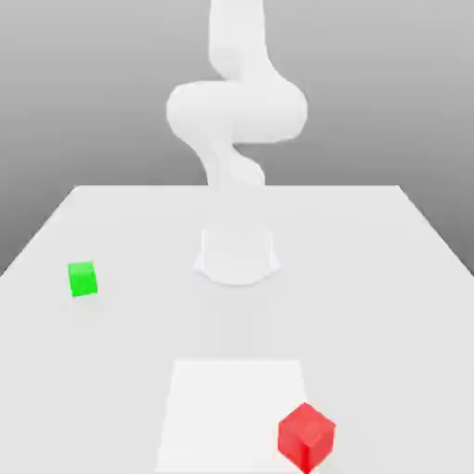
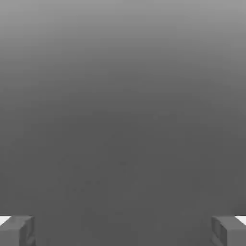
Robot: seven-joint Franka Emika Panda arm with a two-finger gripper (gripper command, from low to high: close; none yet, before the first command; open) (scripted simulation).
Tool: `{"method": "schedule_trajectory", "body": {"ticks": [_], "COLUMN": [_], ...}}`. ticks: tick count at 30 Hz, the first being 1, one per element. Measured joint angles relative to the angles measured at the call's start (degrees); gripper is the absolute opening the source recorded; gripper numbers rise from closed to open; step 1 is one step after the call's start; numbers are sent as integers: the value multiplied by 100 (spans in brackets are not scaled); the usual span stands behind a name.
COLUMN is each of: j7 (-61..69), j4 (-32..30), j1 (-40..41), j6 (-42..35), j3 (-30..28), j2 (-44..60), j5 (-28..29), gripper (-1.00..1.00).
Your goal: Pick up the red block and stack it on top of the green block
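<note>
A white arm (image 1: 237, 111) rises above its base (image 1: 237, 259) at the far middle of a pale table (image 1: 370, 305), with two blocks waiting to be stacked. The red block (image 1: 306, 438) sits near, on the exterior view's right, by the near right part of a white square (image 1: 231, 407); whether it rests partly on that square or just in front of it cannot be told. The green block (image 1: 82, 279) sits farther back on the exterior view's left, well apart from the red and from the base. In the hand view, the gripper (image 2: 123, 230) has its jaws spread wide with nothing between them, a stance that suits a pickup still to be made. The wide gap likely serves to let the jaws pass down both sides of the red block before closing. That block stands turned, one upright edge toward the near side, so the wrist probably needs to match its angle; a grip across corners could twist it or let it slip. The green block's distance from the rest looks useful, leaving room around it for a descent from above, and its flat top should make a steady seat if the red is set down centered and level.
</note>
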State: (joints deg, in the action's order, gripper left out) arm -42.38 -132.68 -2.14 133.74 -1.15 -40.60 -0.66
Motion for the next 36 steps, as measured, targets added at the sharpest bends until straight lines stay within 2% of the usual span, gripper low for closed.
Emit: {"method": "schedule_trajectory", "body": {"ticks": [9, 16, 24, 29, 30, 36], "j7": [1308, 2251, 3000, 3145, 3161, 3161], "j4": [-324, -572, -863, -788, -762, -748], "j1": [-640, -935, -1126, -1107, -1091, -1079], "j6": [711, 1255, 1895, 2649, 2798, 2864], "j3": [-281, -284, -191, -128, -108, -94], "j2": [1911, 3366, 4994, 6023, 6202, 6291], "j5": [-307, -466, -185, -171, -191, -191], "gripper": [0, 0, 0, 0, -100, -100]}}
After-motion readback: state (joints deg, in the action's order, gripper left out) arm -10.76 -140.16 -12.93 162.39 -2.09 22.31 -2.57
